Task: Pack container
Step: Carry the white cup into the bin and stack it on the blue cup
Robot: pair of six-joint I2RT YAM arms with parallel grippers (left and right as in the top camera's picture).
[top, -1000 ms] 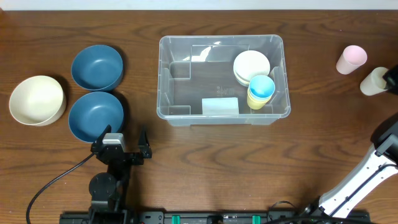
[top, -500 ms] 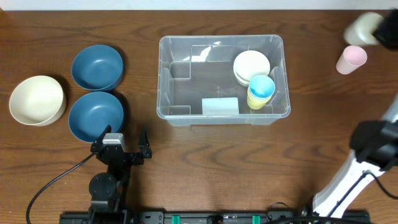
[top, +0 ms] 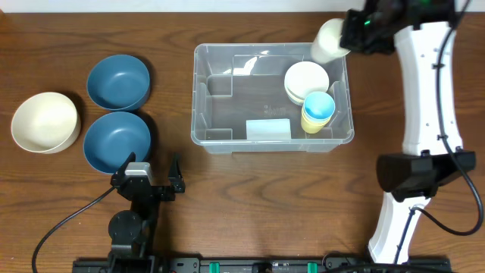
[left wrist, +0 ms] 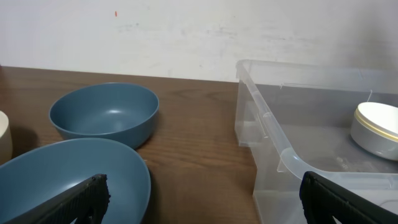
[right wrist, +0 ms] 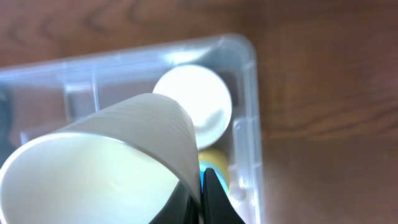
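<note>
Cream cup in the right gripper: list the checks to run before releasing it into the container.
1. Right gripper shut on cream cup: ok.
2. Cup wholly over the container, not its rim: cannot tell; overhead it overlaps the back rim.
3. Bare floor in container: ok, its left half.
4. Blue cup nested in yellow cup, upright: ok.
5. Left gripper open, apart from container: ok.

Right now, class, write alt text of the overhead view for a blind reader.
The right gripper holds a cream cup over the far right corner of the clear plastic container, which holds white bowls and a blue cup in a yellow one. Left of it: two blue bowls, one cream bowl.
</note>
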